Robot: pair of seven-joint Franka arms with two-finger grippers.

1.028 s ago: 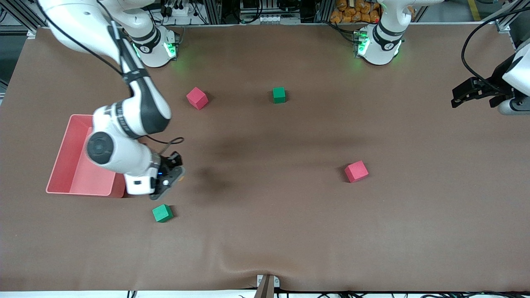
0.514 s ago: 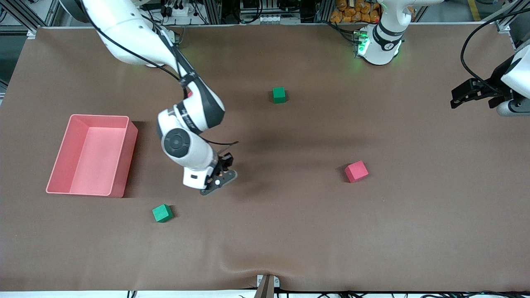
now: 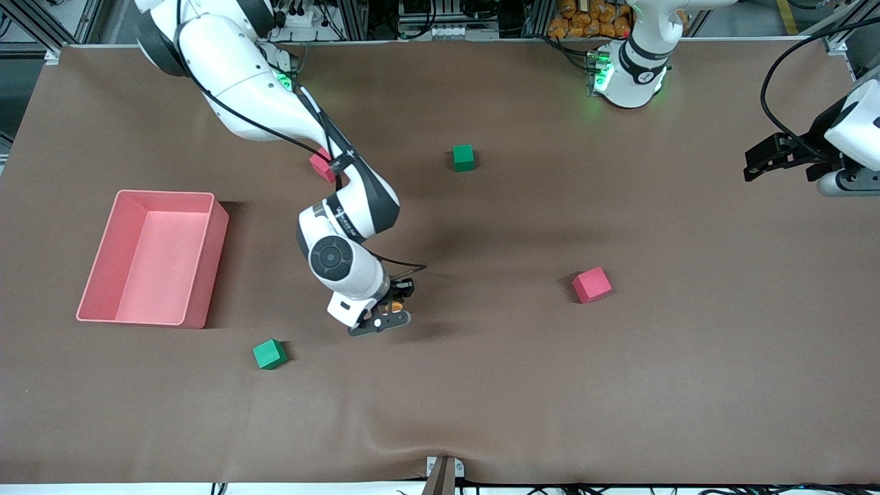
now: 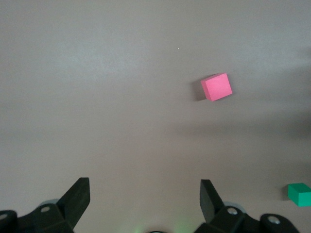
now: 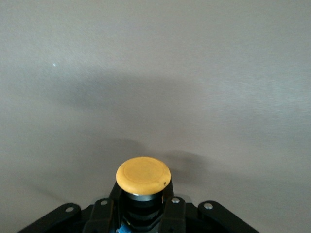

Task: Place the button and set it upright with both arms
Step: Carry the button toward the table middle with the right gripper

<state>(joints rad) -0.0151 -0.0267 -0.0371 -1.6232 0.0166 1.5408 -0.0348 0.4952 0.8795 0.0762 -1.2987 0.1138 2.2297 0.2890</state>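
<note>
My right hand (image 3: 393, 307) is clamped on the button (image 5: 143, 175), over mid-bench, cap pointing back toward my wrist so it can be set down. My left hand (image 4: 145, 195) waits apart, over the bench's end.

Brown table cover (image 3: 619, 385), aluminium frame (image 3: 357, 17), cables

A brown cloth-covered table (image 3: 481, 385) carries a few scattered things. A pink bin (image 3: 152, 257) sits toward the right arm's end. One green cube (image 3: 269, 354) lies near the front camera, close to that bin; another green cube (image 3: 463, 157) lies nearer the robots' bases. One red cube (image 3: 592, 284) rests toward the left arm's end; a second red cube (image 3: 318, 165) shows partly under the right arm.
</note>
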